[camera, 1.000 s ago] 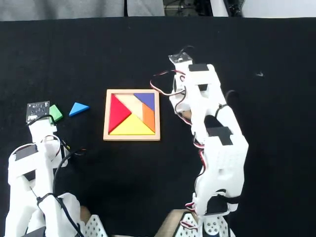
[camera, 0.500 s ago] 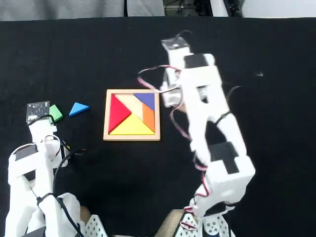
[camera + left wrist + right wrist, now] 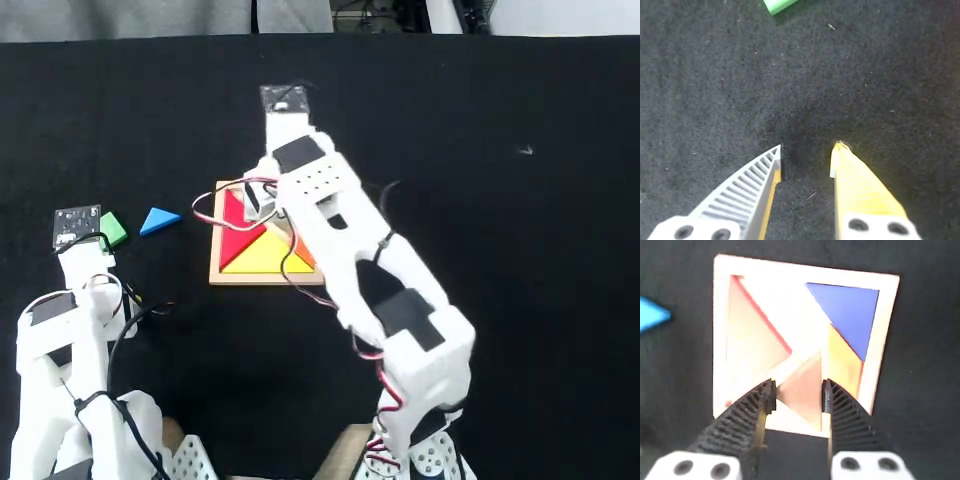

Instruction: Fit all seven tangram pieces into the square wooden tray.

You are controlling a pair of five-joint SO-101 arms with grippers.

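1. Presently, the square wooden tray (image 3: 805,274) is found partly filled; a green tangram piece (image 3: 113,229) and a light-blue triangular piece (image 3: 158,220) lie outside it, close together.
2. The right gripper (image 3: 797,390) is held above the tray, jaws closed on a triangular piece, probably to fit it in.
3. The left gripper (image 3: 807,150) is held agape near the green piece, apparently staged for pickup.

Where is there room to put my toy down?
Widest bare spot: the black table to the right of the right arm. More lies between the square wooden tray and the two arm bases. Crowded: over the tray, where the right gripper hangs, and around the green piece and small blue triangle by the left gripper.
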